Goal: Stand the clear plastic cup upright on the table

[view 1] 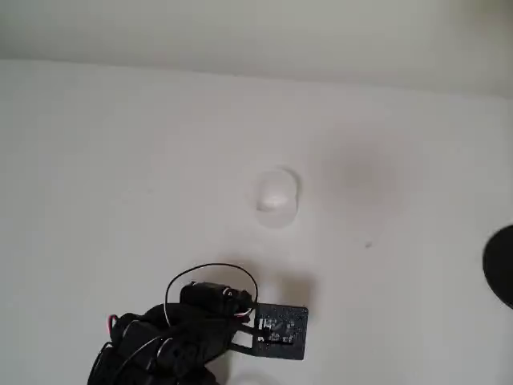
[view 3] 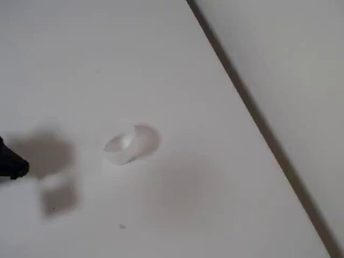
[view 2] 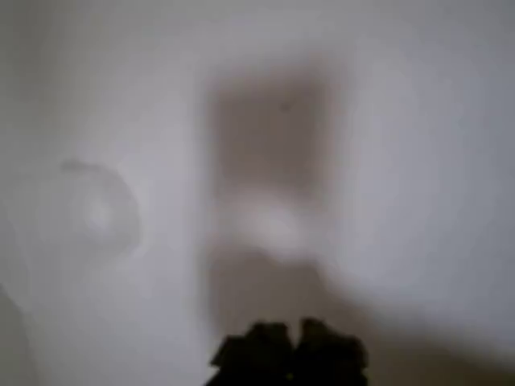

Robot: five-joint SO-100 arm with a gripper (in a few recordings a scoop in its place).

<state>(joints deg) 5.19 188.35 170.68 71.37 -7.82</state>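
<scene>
Overhead view: clear plastic cup (view 1: 277, 196) lies tipped on its side mid-surface (view 1: 120, 160), untouched. Gripper (view 1: 276, 329) waits well apart; whether jaws are spread or pressed together, cannot tell.

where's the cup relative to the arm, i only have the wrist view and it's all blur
Observer: In the overhead view the clear plastic cup sits on the table apart from the arm, further up the picture than the black gripper.
Operator: is it upright or tipped
Observer: The fixed view shows the cup lying on its side, one round end facing the camera.
Operator: anything else near it
Observer: A dark round object sits at the right edge of the overhead view, well away from the cup.
</scene>
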